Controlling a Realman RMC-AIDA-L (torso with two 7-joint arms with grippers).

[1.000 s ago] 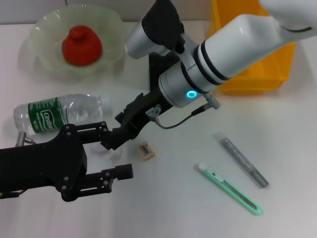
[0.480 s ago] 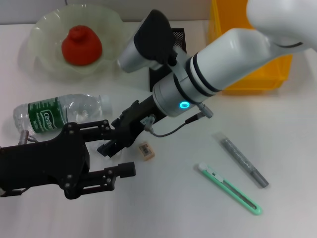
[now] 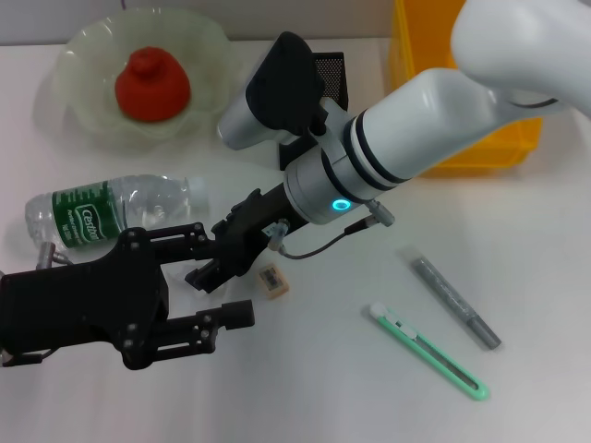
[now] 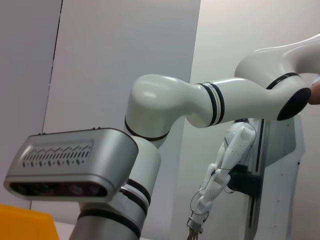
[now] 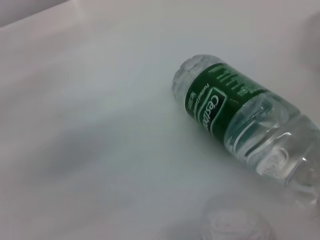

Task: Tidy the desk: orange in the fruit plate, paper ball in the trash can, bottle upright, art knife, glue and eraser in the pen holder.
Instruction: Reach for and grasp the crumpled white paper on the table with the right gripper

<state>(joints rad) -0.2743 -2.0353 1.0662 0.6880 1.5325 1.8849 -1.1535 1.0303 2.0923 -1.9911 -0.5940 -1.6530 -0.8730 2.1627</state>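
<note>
The head view takes in the whole white surface (image 3: 554, 305). The orange (image 3: 152, 85) sits in the fruit plate (image 3: 83, 55) at the far left, and the bottle (image 3: 115, 210) lies on its side nearer the robot, cap end toward the middle. The left gripper (image 3: 226, 277) reaches in from the left with its two black fingers spread wide, nothing between them. The right gripper (image 3: 231, 254) comes down from the upper right and its dark tip sits in the gap of the left one, just beside the eraser (image 3: 272, 280); whether its fingers are apart or closed, I cannot tell. The pen holder (image 3: 331, 72) shows only partly behind the right arm, with the yellow trash can (image 3: 480, 148) to its right. The glue (image 3: 454, 302) and the art knife (image 3: 429, 351) lie side by side, apart, at the near right.

The right wrist view shows the bottle (image 5: 245, 125), lying flat with its green label up. The left wrist view looks upward at the right arm (image 4: 200, 105) and a wall, with only a corner of the yellow trash can at the bottom left.
</note>
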